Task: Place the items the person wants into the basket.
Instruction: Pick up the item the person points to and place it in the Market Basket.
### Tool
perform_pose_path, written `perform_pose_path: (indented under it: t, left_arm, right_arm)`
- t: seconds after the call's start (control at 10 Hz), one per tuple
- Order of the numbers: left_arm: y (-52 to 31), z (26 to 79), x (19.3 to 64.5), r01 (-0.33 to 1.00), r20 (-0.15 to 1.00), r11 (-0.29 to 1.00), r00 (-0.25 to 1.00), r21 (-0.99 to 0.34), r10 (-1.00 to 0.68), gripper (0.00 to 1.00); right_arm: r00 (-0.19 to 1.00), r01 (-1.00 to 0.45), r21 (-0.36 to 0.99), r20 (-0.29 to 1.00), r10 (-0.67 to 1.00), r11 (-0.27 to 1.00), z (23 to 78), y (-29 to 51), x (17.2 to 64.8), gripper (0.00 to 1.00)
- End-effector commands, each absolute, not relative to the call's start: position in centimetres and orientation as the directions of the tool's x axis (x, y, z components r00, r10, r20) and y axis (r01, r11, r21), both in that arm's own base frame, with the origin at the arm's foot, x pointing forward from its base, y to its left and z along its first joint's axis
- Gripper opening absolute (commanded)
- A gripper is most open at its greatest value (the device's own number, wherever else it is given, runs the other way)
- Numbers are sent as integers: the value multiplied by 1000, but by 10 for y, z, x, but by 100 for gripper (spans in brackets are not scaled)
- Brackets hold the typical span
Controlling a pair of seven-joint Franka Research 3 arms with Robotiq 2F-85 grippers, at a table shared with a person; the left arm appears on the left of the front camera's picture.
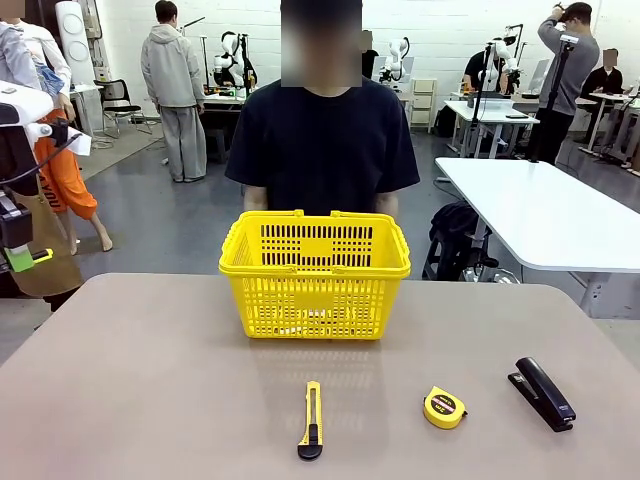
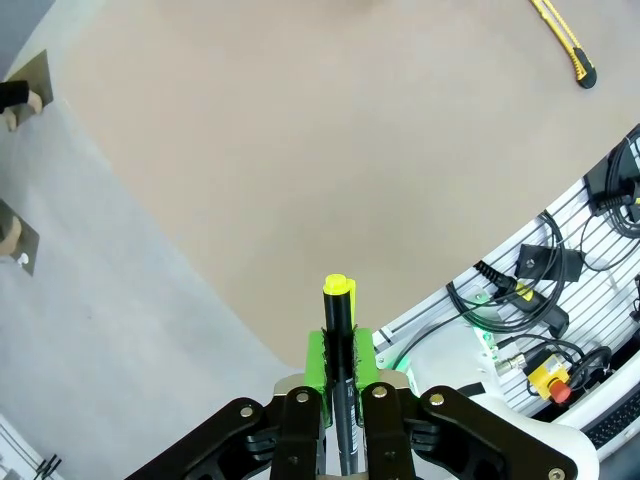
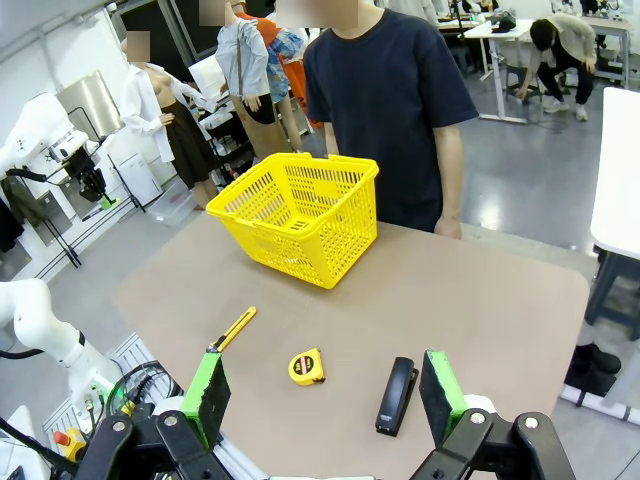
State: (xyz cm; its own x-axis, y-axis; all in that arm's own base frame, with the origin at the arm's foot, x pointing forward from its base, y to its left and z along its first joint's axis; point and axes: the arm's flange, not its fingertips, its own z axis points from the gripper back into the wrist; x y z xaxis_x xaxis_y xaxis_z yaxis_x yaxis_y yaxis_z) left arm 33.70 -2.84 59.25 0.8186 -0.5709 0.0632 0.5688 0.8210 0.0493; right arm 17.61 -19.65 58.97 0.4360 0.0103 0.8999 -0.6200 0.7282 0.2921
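Two green pads of the left gripper (image 2: 339,350) are clamped on the slim black pen (image 2: 338,308). They pinch it across the barrel, and its yellow tip stands clear above the fingertips. In the front view this gripper (image 1: 22,258) hangs at the table's (image 1: 150,380) left edge, well apart from the yellow shopping basket (image 1: 315,275). The basket stands at the far side, just in front of the person (image 1: 322,150).

The pen looks light and stiff, and its smooth round barrel could swivel or slide in so narrow a pinch. A steady carry and a low release over the basket would probably suit it.

The right gripper (image 3: 323,395) has its jaws wide apart and holds nothing, above the near edge. The black desk stapler (image 3: 397,395) lies on the table beyond it. The stapler is likely the heaviest piece, rigid but hinged, so it is best taken across its narrow sides near the middle.

The round yellow tape measure (image 3: 306,366) and the yellow utility knife (image 3: 232,330) lie to the stapler's side.

Pale print runs along the pen's barrel, too small to read. The tape measure's dark face label is equally illegible.
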Motion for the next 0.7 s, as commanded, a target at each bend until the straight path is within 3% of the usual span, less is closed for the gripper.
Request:
perform_pose_path:
  t: [0.0,0.2,0.3,0.6]
  left_arm:
    - [-32,594,339,568,51,821,819,65,-571,1]
    - [-32,594,339,568,51,821,819,65,-571,1]
    - [-31,592,337,572,60,818,816,52,-575,12]
    - [-114,646,359,666,182,710,687,226,-703,12]
  right_arm:
    - [420,-632,289,908,4,719,590,-195,178,100]
    - [420,-632,289,908,4,719,590,-195,178,100]
    - [420,-632,289,908,4,719,590,-195,178,100]
    - [420,-632,289,908,4,719,590,-195,178,100]
